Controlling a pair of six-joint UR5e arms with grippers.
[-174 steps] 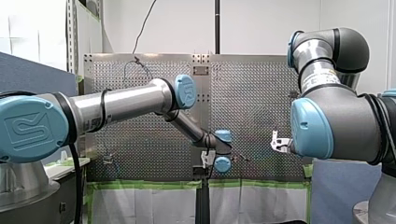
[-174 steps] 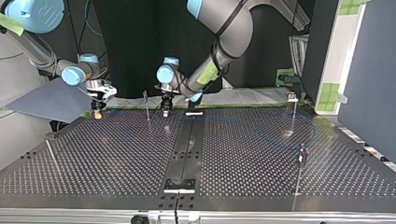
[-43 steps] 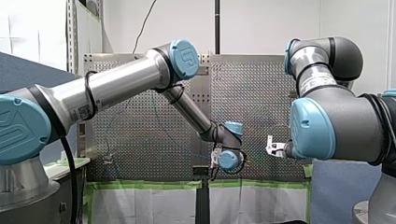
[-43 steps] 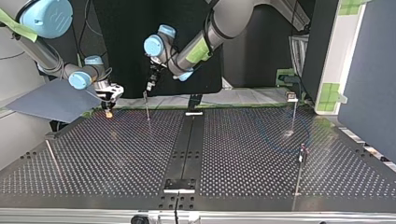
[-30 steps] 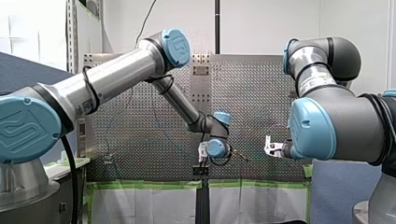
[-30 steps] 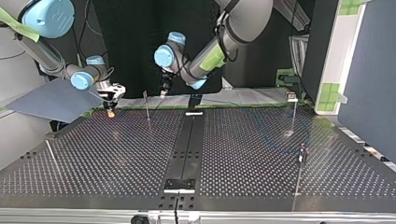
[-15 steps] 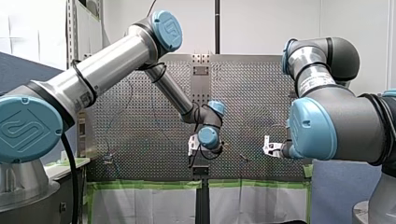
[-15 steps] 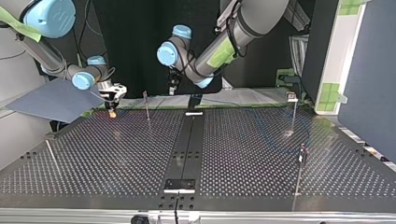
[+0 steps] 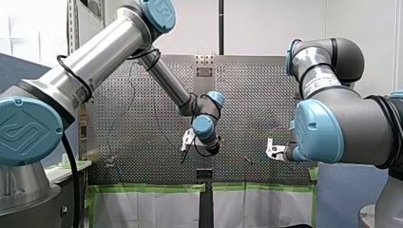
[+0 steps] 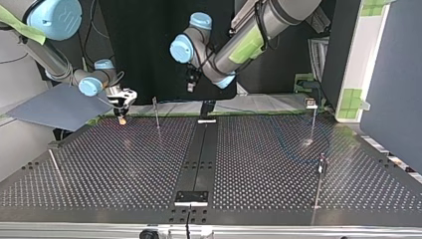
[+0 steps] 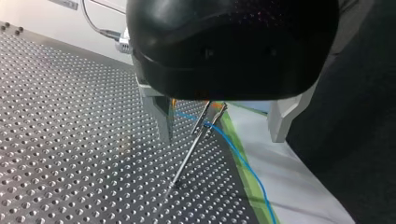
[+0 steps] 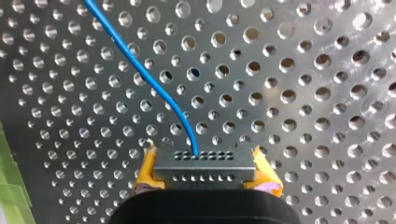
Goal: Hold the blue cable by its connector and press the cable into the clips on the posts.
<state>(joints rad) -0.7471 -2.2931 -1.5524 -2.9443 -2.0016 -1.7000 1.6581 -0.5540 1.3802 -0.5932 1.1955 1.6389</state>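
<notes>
In right wrist view, R gripper (image 12: 204, 169) clamps connector (image 12: 204, 162), blue cable (image 12: 142, 70) runs out of frame; L gripper (image 10: 191, 84) state unclear.

Tally on the bench (image 10: 109, 169)
Arms 2: my left arm (image 9: 109, 45), my right arm (image 9: 347, 123); claws 2: left claw (image 10: 190, 87), right claw (image 10: 121, 119); blue cable (image 12: 140, 70) 1; connector (image 12: 204, 166) 1; posts (image 10: 156, 112) 4, top view

In front view, bright and even against white wall (image 9: 266, 23); soft sheen along silver tube of my left arm (image 9: 104, 47). In top view, dimmer, with black backdrop (image 10: 144, 50) and pinpoint glints across dark perforated metal surface (image 10: 124, 164). In left wrist view, black rounded housing (image 11: 229, 46) blurred close to lens, faint shadow beneath. In right wrist view, crisp on grey rectangular connector (image 12: 204, 165).
</notes>
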